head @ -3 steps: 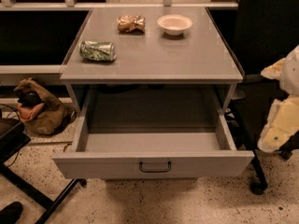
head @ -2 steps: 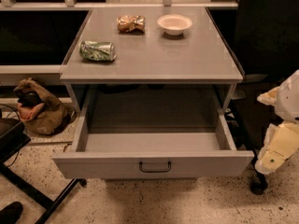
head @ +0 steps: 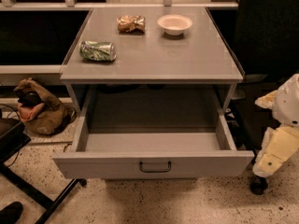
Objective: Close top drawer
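Observation:
The top drawer (head: pixel 154 164) is pulled far out of the grey cabinet (head: pixel 154 59). It is wide, shallow and grey, and nothing lies inside it. A small dark loop handle (head: pixel 155 166) sits at the centre of its flat front panel. My gripper (head: pixel 270 163), cream and white, hangs at the right edge of the camera view. It is just beyond the drawer's front right corner, apart from the drawer and at about the height of the front panel.
On the cabinet top lie a crushed green can (head: pixel 97 51), a crumpled gold wrapper (head: pixel 131 23) and a white bowl (head: pixel 174 24). A brown bag (head: pixel 37 107) sits on the floor at left. A black chair base (head: pixel 28 185) is at lower left. A dark chair (head: pixel 266 55) stands at right.
My arm at the right has come down and slightly left, towards the drawer's front right corner. The drawer has not moved.

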You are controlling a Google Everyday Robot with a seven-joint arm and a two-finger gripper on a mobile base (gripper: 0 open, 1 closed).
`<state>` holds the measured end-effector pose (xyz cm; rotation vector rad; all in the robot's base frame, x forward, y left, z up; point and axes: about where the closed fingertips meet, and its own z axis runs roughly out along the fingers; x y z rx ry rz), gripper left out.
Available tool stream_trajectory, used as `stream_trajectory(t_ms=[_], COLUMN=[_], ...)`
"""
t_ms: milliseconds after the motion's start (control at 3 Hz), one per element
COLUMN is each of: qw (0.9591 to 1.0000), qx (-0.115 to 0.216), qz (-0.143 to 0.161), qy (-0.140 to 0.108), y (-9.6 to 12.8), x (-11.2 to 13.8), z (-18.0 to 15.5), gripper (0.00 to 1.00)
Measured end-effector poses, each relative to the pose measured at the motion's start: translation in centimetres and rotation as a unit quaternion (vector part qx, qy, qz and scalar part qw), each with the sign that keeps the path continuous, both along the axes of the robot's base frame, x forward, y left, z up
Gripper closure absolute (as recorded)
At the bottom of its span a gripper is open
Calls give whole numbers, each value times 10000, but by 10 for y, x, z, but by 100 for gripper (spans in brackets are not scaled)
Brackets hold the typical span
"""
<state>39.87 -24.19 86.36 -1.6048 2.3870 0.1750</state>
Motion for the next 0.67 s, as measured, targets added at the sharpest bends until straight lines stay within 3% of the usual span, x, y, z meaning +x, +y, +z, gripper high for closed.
stream_trajectory(t_ms=[333,667], qw=[9995,9965], qx=[199,458], qz=[-89,-204], qy=[242,674], y=[-2,-5], x=[-12,-32], z=[-37,-87], gripper=[0,0])
